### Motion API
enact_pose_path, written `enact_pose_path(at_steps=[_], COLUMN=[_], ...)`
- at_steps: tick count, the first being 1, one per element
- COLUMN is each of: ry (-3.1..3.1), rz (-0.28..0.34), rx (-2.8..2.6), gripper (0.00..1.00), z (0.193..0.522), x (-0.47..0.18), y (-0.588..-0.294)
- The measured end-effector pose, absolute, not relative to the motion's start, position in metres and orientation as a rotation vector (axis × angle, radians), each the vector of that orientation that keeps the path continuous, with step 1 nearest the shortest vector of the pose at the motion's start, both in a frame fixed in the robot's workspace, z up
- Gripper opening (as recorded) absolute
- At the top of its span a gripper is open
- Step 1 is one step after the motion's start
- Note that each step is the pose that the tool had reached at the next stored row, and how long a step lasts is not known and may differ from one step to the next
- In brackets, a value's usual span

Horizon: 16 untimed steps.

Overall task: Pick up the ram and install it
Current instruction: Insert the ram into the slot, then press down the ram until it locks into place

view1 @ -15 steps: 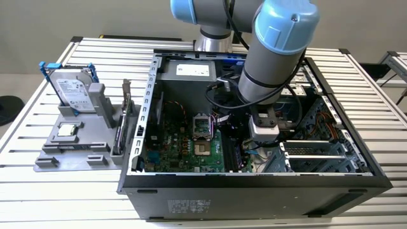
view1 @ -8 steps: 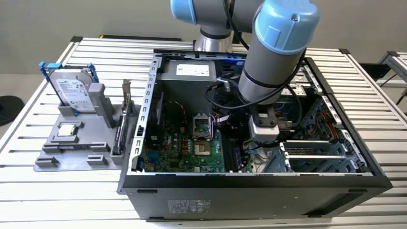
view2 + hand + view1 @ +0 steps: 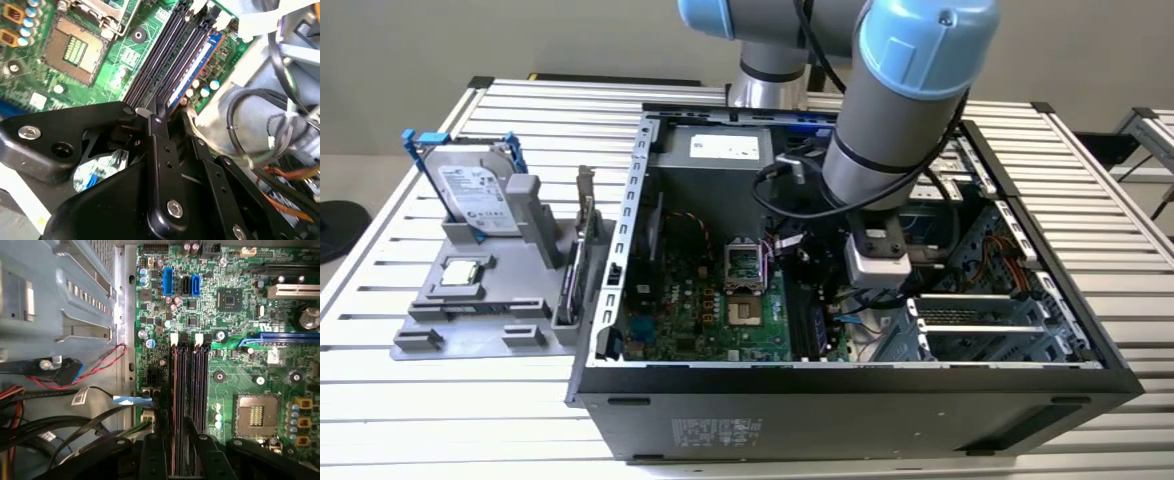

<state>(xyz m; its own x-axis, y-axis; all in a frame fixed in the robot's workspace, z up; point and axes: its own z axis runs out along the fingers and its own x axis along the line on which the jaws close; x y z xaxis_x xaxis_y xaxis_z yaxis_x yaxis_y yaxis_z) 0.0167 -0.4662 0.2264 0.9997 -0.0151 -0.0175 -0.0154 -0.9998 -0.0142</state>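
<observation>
The ram [image 3: 197, 67] is a long blue-green stick standing in the outermost memory slot, on the side away from the processor socket [image 3: 75, 47]. In the first wrist view the ram [image 3: 176, 390] runs along the slot nearest the board's edge. My gripper [image 3: 174, 117] is down inside the computer case, its black fingers [image 3: 160, 130] wide open at the near end of the ram. The first wrist view has the gripper [image 3: 174, 442] straddling that same slot. In the exterior view the gripper [image 3: 843, 305] hangs over the slots by the ram [image 3: 818, 322].
Bundled cables [image 3: 75, 430] and a metal drive cage [image 3: 60, 295] crowd one side of the slots. Outside the case [image 3: 854, 385], a grey holder [image 3: 480, 300] carries a hard drive [image 3: 474, 195], a processor and an upright card [image 3: 580, 250].
</observation>
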Motion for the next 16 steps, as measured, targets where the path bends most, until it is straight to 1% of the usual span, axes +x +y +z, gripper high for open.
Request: enact_pose_path(at_steps=[6, 9, 10, 16], ry=[0.024, 0.024, 0.024, 0.024], rz=[0.027, 0.027, 0.027, 0.027], rx=[-3.127, -3.127, -3.127, -3.125], gripper=[1.0, 1.0, 0.0, 0.0], z=[0.251, 0.257, 0.257, 0.257], x=[0.017, 0.017, 0.017, 0.017], y=[-0.466, -0.467, -0.467, -0.467])
